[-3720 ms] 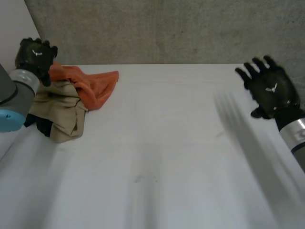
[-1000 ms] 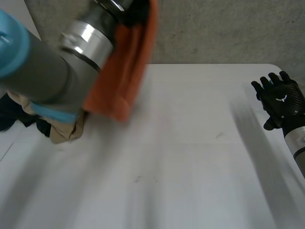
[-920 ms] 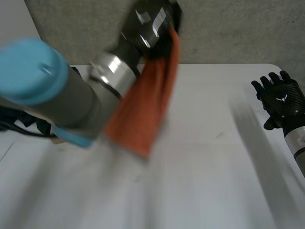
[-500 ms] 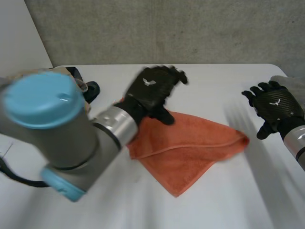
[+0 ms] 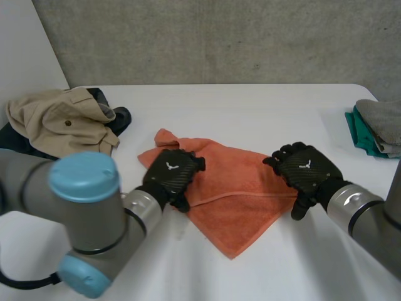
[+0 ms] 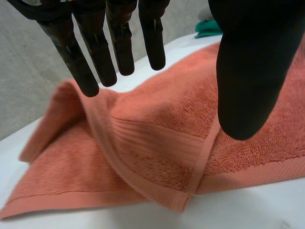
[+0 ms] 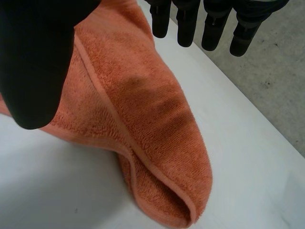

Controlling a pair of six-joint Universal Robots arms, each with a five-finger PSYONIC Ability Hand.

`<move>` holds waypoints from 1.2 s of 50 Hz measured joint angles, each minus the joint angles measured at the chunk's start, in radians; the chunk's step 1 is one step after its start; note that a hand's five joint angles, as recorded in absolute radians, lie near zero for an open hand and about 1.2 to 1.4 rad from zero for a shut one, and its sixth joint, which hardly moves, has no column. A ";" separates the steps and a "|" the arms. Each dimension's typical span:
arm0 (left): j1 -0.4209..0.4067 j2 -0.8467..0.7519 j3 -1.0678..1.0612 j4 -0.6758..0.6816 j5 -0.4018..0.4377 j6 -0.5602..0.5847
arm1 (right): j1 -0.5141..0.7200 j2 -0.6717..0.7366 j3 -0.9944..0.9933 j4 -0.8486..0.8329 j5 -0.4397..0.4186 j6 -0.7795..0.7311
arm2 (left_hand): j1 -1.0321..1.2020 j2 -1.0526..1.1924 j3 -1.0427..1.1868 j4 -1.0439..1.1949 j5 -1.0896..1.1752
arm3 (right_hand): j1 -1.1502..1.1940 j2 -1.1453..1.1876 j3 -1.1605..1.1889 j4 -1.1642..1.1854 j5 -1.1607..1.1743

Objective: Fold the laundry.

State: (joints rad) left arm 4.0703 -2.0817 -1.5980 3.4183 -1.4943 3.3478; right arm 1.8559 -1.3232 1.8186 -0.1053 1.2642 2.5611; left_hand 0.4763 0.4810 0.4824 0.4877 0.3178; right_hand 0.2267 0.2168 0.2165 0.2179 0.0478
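Observation:
An orange towel (image 5: 233, 199) lies crumpled and partly doubled over in the middle of the white table (image 5: 250, 103). My left hand (image 5: 170, 176) hovers over the towel's left part, palm down. In the left wrist view its fingers (image 6: 90, 52) are straight and spread above a folded edge of the towel (image 6: 152, 138), thumb apart, holding nothing. My right hand (image 5: 304, 170) is over the towel's right corner. In the right wrist view its thumb (image 7: 38, 57) and straight fingers stand apart above the towel's rounded fold (image 7: 152, 124).
A beige garment (image 5: 59, 116) on dark cloth is heaped at the table's back left. Folded grey and green cloths (image 5: 376, 125) sit at the right edge. A concrete wall rises behind the table.
My left hand swung the orange towel from the left pile to the table's middle, let it go and opened. My right hand came in from the right to the towel's corner.

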 measured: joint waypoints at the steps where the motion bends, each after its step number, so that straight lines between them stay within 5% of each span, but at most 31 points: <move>1: -0.005 -0.014 0.010 0.006 -0.003 0.002 | 0.003 0.002 0.007 -0.012 0.006 0.001 | 0.002 0.001 0.002 0.002 0.001 | 0.000 0.000 0.000 0.000 0.000; 23: -0.054 -0.346 0.365 0.045 -0.026 0.002 | -0.003 0.047 0.079 -0.138 0.024 0.005 | 0.132 0.117 0.114 0.114 0.103 | 0.000 0.000 0.000 0.000 0.000; 32: -0.056 -0.379 0.398 0.044 -0.021 0.003 | -0.005 0.047 0.078 -0.149 0.036 0.005 | 0.583 0.659 0.645 0.647 0.592 | 0.000 0.000 0.000 0.000 0.000; 39: -0.054 -0.287 0.379 0.039 -0.038 0.002 | -0.006 0.046 0.065 -0.176 0.104 0.007 | 0.597 0.710 0.696 0.709 0.634 | 0.000 0.000 0.000 0.000 0.000; 46: -0.043 -0.020 0.293 0.018 -0.047 0.001 | -0.056 0.044 -0.008 -0.183 0.185 0.056 | 0.599 0.710 0.696 0.709 0.634 | 0.000 0.000 0.000 0.000 0.000; 60: -0.012 0.076 0.226 -0.087 -0.049 -0.012 | -0.083 0.132 -0.160 0.073 -0.041 0.482 | 0.601 0.713 0.703 0.709 0.634 | 0.000 0.000 0.000 0.000 0.000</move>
State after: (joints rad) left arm 4.0587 -2.0054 -1.3716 3.3309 -1.5436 3.3358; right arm 1.7731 -1.1910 1.6589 -0.0326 1.2231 3.0428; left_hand 1.0771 1.1936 1.1857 1.1972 0.9513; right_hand 0.2267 0.2168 0.2165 0.2180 0.0478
